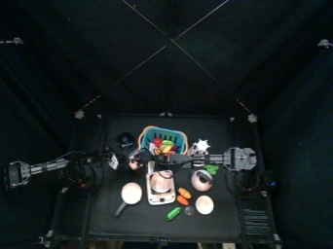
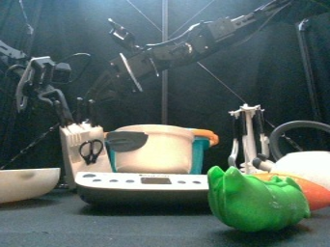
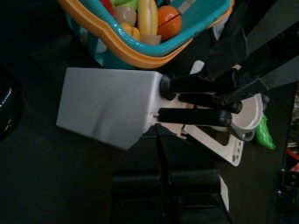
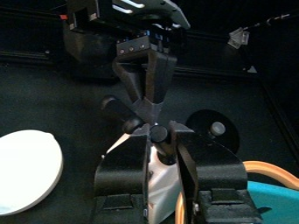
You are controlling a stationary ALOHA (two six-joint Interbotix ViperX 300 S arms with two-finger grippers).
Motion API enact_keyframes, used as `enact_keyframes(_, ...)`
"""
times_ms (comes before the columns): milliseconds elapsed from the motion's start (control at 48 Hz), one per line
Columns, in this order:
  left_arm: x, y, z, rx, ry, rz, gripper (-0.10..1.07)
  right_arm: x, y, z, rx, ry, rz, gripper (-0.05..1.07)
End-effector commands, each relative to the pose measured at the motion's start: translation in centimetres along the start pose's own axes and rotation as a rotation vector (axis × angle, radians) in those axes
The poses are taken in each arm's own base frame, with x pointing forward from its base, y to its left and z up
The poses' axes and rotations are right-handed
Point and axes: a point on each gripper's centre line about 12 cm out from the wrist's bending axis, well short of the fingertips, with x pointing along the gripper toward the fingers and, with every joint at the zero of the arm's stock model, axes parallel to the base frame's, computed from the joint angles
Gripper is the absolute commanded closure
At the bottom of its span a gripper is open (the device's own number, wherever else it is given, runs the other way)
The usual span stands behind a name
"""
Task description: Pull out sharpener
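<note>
White and blocky, the knife block [image 3: 111, 105] has flat matte faces, and round black handles stick out of one end. The sharpener [image 3: 193, 115] appears to be the long handle with a small collar, still seated in the block; the other views do not separate it from its neighbours. Both wrist views show those handles, with a teal basket [image 3: 176, 52] with an orange rim just beside the block. The front view shows the left gripper [image 2: 49, 87] above the block and apart from it, jaws closed on nothing visible. The right wrist view shows the right gripper [image 4: 163, 162] part-way apart, a round black handle between its jaws; whether they press it I cannot tell.
</note>
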Motion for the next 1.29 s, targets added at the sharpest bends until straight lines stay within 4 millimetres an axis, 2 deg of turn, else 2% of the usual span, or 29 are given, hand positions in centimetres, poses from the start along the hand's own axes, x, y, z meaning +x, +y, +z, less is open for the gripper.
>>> enact_keyframes(0, -1.0, -0.2, 0.8, 0.014, -0.053, -0.009, 0.85, -2.3, 0.4, 3.8, 0.027, -0.093, 0.005, 0.64)
enact_keyframes(208, -2.7, -0.7, 1.4, 0.028, -0.132, -0.048, 0.85, -2.3, 0.4, 2.7, 0.054, -0.068, 0.006, 0.64)
enact_keyframes(458, -2.7, -1.0, 1.5, 0.040, -0.131, -0.055, 0.85, -2.0, 0.5, 2.2, 0.054, -0.058, 0.006, 0.64)
enact_keyframes(583, -2.8, -1.6, 1.3, 0.099, -0.112, -0.071, 0.80, -1.6, 0.6, 1.7, 0.059, -0.044, 0.008, 0.64)
enact_keyframes(833, -3.1, -3.5, 1.0, 0.244, -0.086, -0.125, 0.51, -0.8, -0.6, 0.2, 0.080, -0.012, -0.012, 0.64)
enact_keyframes(1125, -3.7, -3.9, 2.0, 0.419, -0.092, -0.079, 0.08, -0.4, -1.3, -0.6, 0.082, 0.004, -0.025, 0.64)
enact_keyframes(1271, -4.3, -4.2, 3.1, 0.482, -0.102, -0.051, -0.03, -0.3, -1.7, -1.0, 0.087, 0.011, -0.031, 0.64)
